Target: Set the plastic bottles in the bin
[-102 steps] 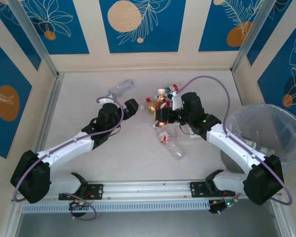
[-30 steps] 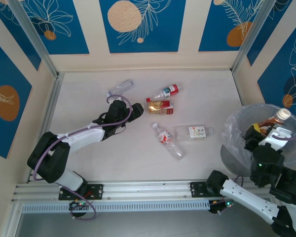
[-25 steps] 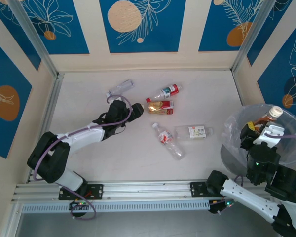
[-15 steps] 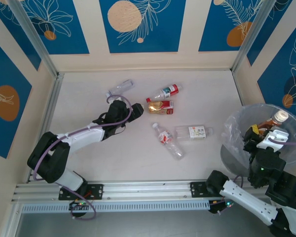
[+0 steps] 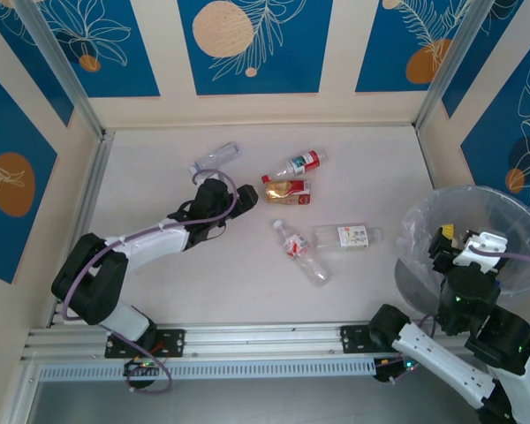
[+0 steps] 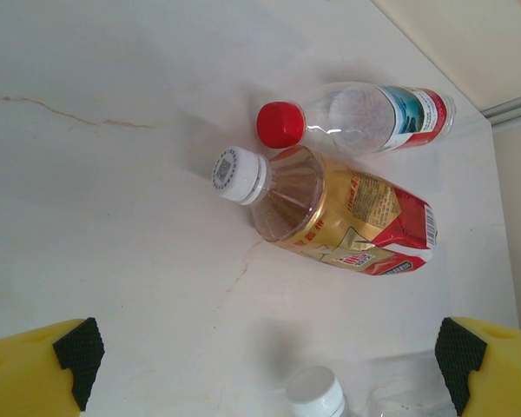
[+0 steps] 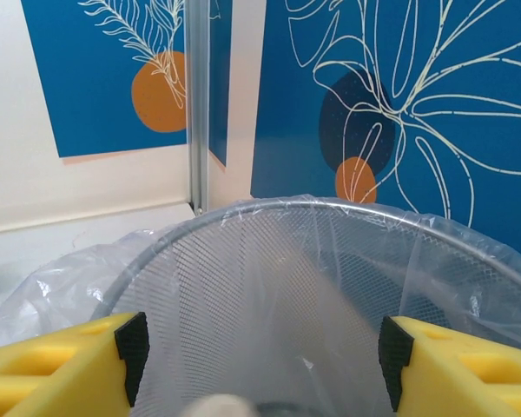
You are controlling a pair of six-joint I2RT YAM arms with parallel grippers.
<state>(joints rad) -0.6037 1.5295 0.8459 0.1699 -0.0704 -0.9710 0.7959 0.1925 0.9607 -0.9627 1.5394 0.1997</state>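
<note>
**Bottle clear-out, mid-round:** The right fingers [image 7: 61, 369] hang apart above the bin [image 7: 330, 213], with its mesh wall and whitish bag directly beneath them. Nothing is clamped between the pads. A pale blur at the bottom edge of the right wrist view cannot be identified, and what lies inside the bag cannot be made out.

From overhead, the bin stands at the far right, well apart from the five plastic bottles lying on the table [image 5: 159, 283]. Across that table, the left fingers [image 6: 35, 369] are spread wide and empty, low over the surface. They face a gold-labelled bottle [image 6: 330, 208] with a white cap, lying on its side just beside a red-capped bottle [image 6: 365, 117].

A clear bottle [image 5: 216, 157] rests near the back, on the far side of the left arm. Two more lie near the middle, one with a red label [image 5: 300, 252] and one with a white label [image 5: 346, 236].

The step in hand looks like the drop at the bin, which leaves five bottles to collect. The next move probably falls to the left arm, which is already lined up. It needs to ease forward until its fingers straddle the gold-labelled bottle across the body, without nudging the red-capped neighbour. They should then close squarely, since a round bottle on its side may roll. The right arm, meanwhile, would need to swing back toward the two bottles in the middle.
</note>
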